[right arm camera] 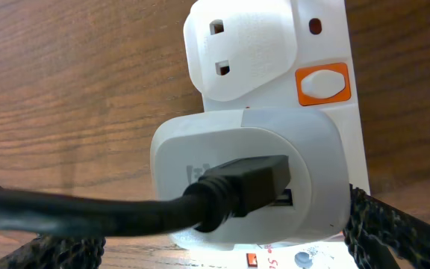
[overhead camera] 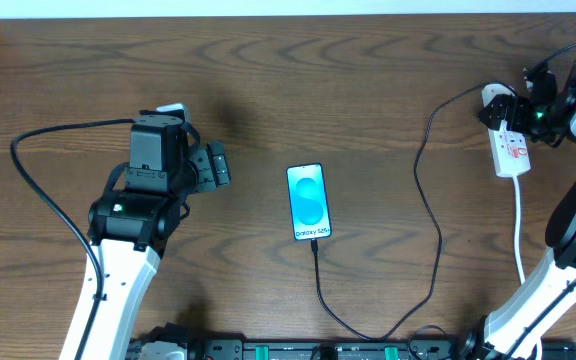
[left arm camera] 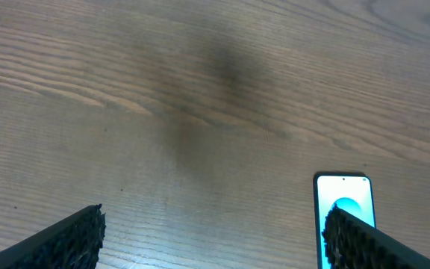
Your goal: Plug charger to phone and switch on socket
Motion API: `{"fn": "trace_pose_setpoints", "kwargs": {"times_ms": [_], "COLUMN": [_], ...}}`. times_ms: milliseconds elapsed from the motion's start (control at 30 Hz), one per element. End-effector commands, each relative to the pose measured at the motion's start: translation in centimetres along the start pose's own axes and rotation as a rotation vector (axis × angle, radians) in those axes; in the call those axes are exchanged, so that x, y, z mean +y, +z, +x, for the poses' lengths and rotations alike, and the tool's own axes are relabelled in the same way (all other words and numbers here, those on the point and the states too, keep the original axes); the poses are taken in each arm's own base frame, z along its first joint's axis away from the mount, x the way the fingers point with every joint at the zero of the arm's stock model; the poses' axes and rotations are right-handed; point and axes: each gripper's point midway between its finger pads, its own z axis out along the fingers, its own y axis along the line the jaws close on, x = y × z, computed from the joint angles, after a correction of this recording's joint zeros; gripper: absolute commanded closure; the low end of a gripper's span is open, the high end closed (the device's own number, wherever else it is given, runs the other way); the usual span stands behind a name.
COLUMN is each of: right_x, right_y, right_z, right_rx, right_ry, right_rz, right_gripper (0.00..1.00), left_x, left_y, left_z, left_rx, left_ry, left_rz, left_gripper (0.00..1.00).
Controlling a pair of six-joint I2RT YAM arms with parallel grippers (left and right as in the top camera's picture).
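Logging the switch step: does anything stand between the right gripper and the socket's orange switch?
Nothing covers the orange switch, but the white adapter holding the charger sits between it and the right gripper.

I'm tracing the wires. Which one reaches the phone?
The thin black cable, meeting the phone at its lower end; the white cord runs only from the power strip.

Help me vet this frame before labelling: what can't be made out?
Overhead: charger tip at the phone, too small to confirm seated.
Overhead: socket's far end, covered by the right hand.
Right wrist: orange switch, on or off unreadable.
Left wrist: phone, cut by the bottom edge and a finger.
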Motion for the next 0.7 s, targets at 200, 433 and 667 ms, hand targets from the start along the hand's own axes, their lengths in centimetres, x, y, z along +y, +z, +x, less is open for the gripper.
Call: {"fn": "trace_pose_setpoints", "kwargs": {"times_ms": [200, 433, 667], "right_x": [1.2, 1.8, 1.8], "right_y": [0.7, 0.8, 0.8], "right_z": [0.8, 0.9, 1.0], "right_rx": [0.026, 0.028, 0.034], "right_ry": [0.036, 0.039, 0.044], "right_rz": [-0.070, -0.090, -0.091], "right_gripper": [0.01, 0.01, 0.01], "left_x": [0.4, 0.4, 0.4], "left_y": [0.1, 0.1, 0.1], "left_z": [0.2, 0.2, 0.2], "left_rx": [0.004, 0.004, 0.004], "left_ry": [0.011, 0.011, 0.011], "left_rz": [-0.016, -0.016, -0.016], "left_gripper": [0.07, 0.07, 0.07]}}
